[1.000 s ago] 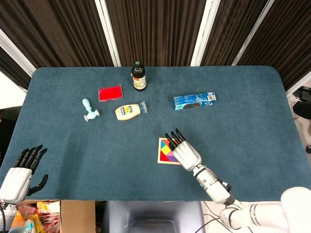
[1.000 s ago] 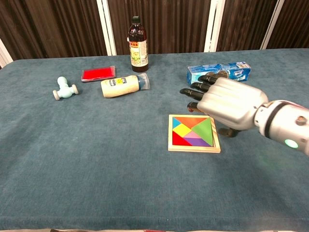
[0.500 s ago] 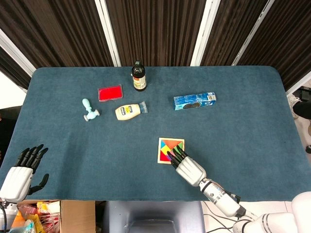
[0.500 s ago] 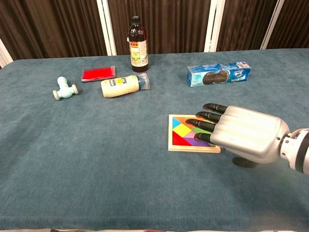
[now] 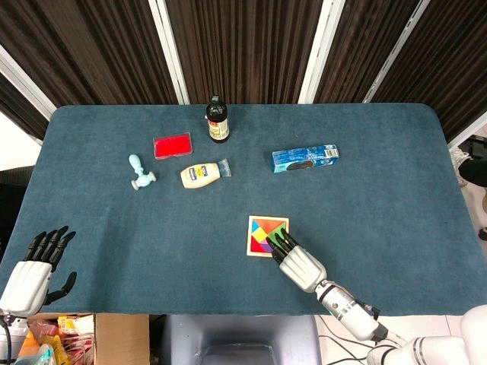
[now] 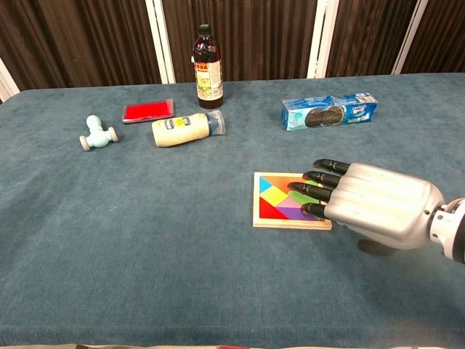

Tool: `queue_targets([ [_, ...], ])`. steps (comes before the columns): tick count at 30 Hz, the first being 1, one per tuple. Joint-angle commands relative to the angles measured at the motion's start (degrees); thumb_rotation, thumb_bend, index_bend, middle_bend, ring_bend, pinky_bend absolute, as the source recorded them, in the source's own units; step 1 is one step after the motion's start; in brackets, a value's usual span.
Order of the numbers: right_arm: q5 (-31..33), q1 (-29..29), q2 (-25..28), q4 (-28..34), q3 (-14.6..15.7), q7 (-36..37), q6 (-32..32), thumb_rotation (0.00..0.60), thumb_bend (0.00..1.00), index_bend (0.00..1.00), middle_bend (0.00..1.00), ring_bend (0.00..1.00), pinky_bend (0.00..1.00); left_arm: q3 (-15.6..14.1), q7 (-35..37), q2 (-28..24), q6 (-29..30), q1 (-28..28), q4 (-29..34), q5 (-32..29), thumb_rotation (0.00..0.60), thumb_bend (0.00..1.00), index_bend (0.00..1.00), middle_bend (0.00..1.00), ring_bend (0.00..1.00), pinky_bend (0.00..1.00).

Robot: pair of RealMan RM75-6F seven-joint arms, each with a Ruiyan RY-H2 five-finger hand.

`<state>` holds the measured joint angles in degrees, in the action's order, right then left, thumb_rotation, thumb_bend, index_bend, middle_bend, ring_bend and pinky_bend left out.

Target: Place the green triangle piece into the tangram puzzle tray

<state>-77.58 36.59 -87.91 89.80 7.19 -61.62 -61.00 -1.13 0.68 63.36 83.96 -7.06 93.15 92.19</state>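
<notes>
The right hand [image 6: 378, 211] is flat, fingers [image 6: 314, 193] straight and a little apart, holding nothing. The green triangle piece [image 5: 278, 228] sits in the tangram puzzle tray [image 6: 270, 222], mostly under the fingertips. I think the piece is placed. Next the hand only needs to lift away without bumping the tray. The left hand [image 5: 32, 270] hangs open, far off.
</notes>
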Motion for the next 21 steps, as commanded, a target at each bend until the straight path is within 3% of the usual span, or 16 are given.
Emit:
queue_targets([
  [1,0.1,-0.2,0.1,-0.1,-0.2,0.1,0.1,0.6,0.41,0.33,0.0,0.0,0.0,0.1,0.1,0.1,-0.2,-0.2,-0.2,-0.1,0.6,0.44,0.0,0.0,0.0,0.0],
  [21,-2.0,-2.3,1.5,0.4,-1.3,3.6,-1.2,0.6,0.41,0.33,0.0,0.0,0.0,-0.8,-0.2,-0.6,1.2,0.8,0.7,1.0,0.6,0.44,0.0,0.0,0.0,0.0],
])
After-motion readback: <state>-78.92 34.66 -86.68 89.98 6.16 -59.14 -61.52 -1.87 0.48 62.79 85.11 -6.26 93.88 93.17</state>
